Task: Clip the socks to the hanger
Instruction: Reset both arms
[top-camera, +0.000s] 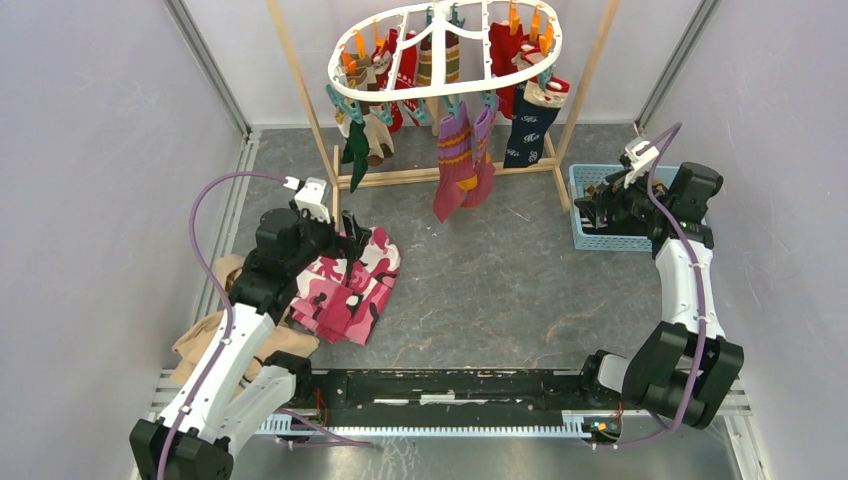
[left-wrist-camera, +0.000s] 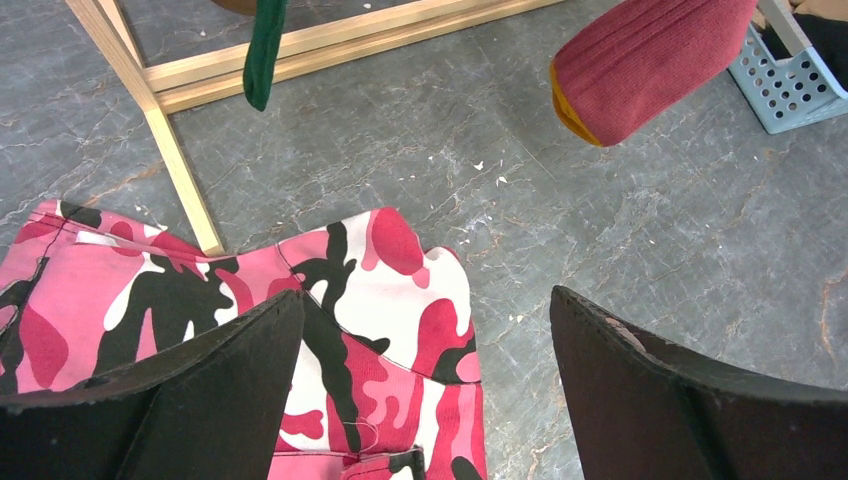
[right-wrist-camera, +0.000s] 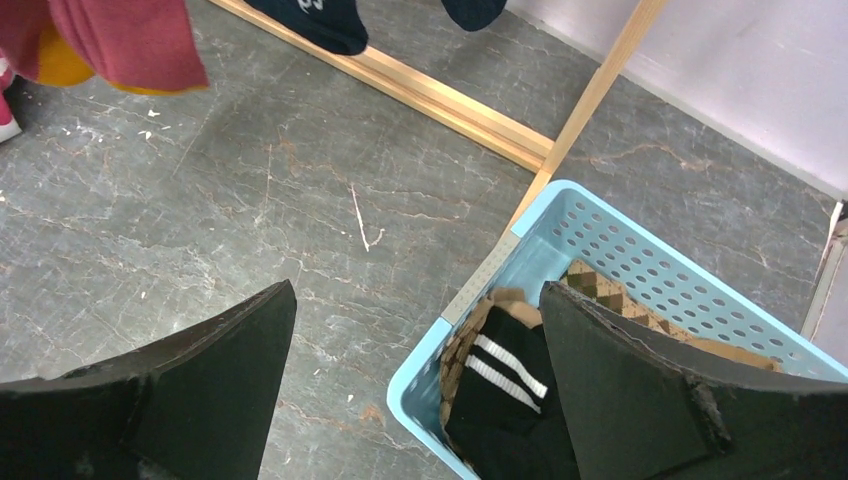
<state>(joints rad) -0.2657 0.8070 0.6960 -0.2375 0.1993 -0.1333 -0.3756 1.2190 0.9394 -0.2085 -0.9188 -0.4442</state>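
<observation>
The white oval hanger (top-camera: 450, 45) hangs at the back with several socks clipped to it: red (top-camera: 505, 50), dark green (top-camera: 356, 155), purple-maroon (top-camera: 455, 160) and navy (top-camera: 527, 130). The left wrist view catches the maroon toe (left-wrist-camera: 650, 60) and the green sock (left-wrist-camera: 263, 50). My left gripper (top-camera: 355, 240) (left-wrist-camera: 425, 295) is open and empty above the pink camouflage cloth (left-wrist-camera: 380, 300). My right gripper (top-camera: 595, 210) (right-wrist-camera: 417, 288) is open and empty over the near-left corner of the blue basket (right-wrist-camera: 480, 290). In the basket lie a black sock with white stripes (right-wrist-camera: 505, 385) and a tan diamond-patterned sock (right-wrist-camera: 640, 310).
The wooden pole rack (top-camera: 300, 90) carries the hanger, and its base rail (top-camera: 400, 178) runs across the floor. A tan cloth (top-camera: 215, 335) lies beside the left arm, partly under the camouflage cloth (top-camera: 350, 290). The basket (top-camera: 585, 235) stands by the rack's right post. Walls close in both sides.
</observation>
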